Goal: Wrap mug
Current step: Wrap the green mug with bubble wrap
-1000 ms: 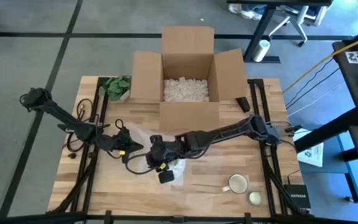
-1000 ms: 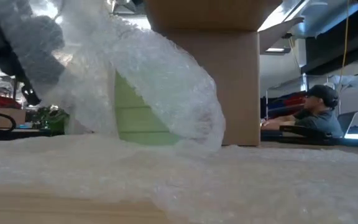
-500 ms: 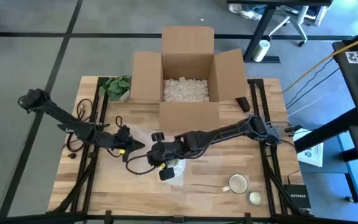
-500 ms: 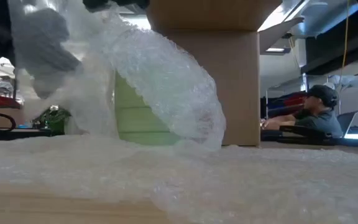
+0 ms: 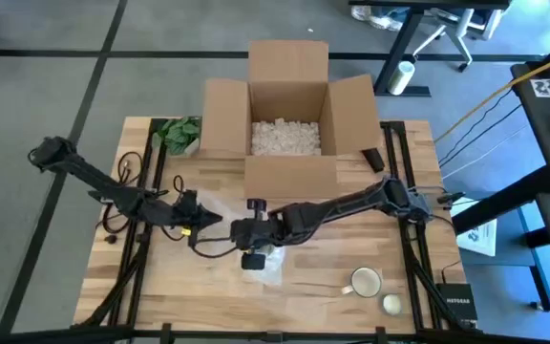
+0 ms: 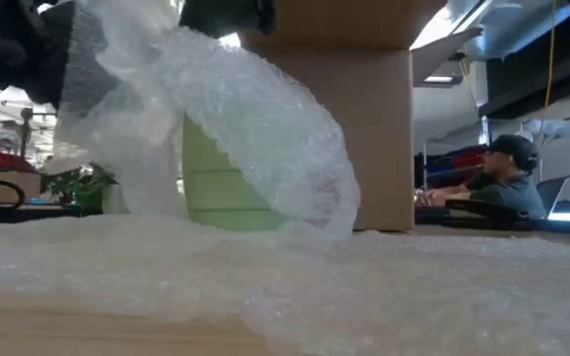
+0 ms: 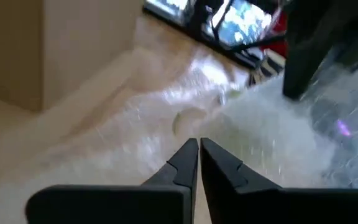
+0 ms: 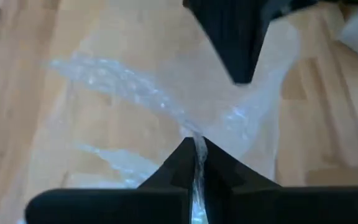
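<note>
A light green mug (image 6: pixel 218 193) stands on the table under a sheet of clear bubble wrap (image 6: pixel 255 119), which drapes over it and spreads across the wood (image 5: pixel 269 266). My right gripper (image 5: pixel 252 235) is over the mug, shut on a raised flap of the wrap. My left gripper (image 5: pixel 201 222) is shut just left of the wrap, low over the table, fingertips (image 7: pixel 199 149) pointing at the sheet. In the high view the right gripper hides the mug. My right gripper pinches a gathered fold of the bubble wrap (image 8: pixel 196 144) between its two fingers, coming from above. The flap is lifted off the table and arches over the mug, while the rest of the sheet lies on the wood. My left gripper is at the sheet's left edge; I cannot tell whether it touches it.
An open cardboard box (image 5: pixel 289 119) with packing peanuts stands at the far middle. A green plant (image 5: pixel 178 134) sits at the far left. A cream mug (image 5: pixel 364 282) and a small green object (image 5: pixel 391 304) are near the front right. A person sits beyond the table (image 6: pixel 508 163).
My right gripper has barely moved, keeping the wrap's flap up and over the mug. The rest of the sheet has stayed on the table.
</note>
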Controlling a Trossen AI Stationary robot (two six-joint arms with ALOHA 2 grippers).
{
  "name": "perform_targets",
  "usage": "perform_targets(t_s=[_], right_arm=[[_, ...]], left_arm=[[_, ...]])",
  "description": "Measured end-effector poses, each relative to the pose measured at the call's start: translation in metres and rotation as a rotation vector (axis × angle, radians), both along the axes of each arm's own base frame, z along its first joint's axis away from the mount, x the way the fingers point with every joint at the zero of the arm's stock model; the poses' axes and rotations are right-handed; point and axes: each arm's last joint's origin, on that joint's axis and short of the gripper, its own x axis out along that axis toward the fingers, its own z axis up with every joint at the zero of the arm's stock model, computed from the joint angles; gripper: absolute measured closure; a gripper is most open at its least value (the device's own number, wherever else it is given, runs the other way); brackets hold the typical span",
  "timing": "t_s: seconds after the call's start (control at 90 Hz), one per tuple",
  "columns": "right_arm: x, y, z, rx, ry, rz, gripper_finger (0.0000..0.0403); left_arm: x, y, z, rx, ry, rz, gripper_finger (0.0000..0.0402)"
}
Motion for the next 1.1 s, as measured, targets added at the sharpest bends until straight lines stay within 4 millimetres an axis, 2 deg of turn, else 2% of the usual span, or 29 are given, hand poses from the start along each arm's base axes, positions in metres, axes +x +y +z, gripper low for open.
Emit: perform_targets(t_s=[0.189, 0.456, 0.744, 0.822, 1.011, 1.1], right_arm=[[-0.004, 0.001, -0.002, -0.018, 0.011, -0.078, 0.0403], [-0.007, -0.002, -0.003, -0.043, 0.03, -0.149, 0.0403], [-0.007, -0.004, -0.003, -0.066, 0.014, -0.185, 0.0403], [-0.007, -0.004, -0.003, -0.067, 0.013, -0.186, 0.0403], [-0.006, -0.004, -0.002, -0.063, 0.002, -0.186, 0.0403], [-0.005, -0.004, -0.002, -0.058, -0.005, -0.186, 0.0403]], left_arm=[[-0.008, 0.002, 0.007, 0.023, -0.022, -0.011, 0.0401], [-0.032, -0.002, 0.007, -0.044, 0.023, -0.095, 0.0401], [-0.053, -0.013, 0.022, -0.059, 0.22, -0.14, 0.0402], [-0.055, -0.017, 0.018, -0.087, 0.266, -0.147, 0.0402], [-0.052, -0.03, -0.007, -0.143, 0.416, -0.104, 0.0402], [-0.047, -0.037, -0.012, -0.15, 0.434, -0.095, 0.0402]])
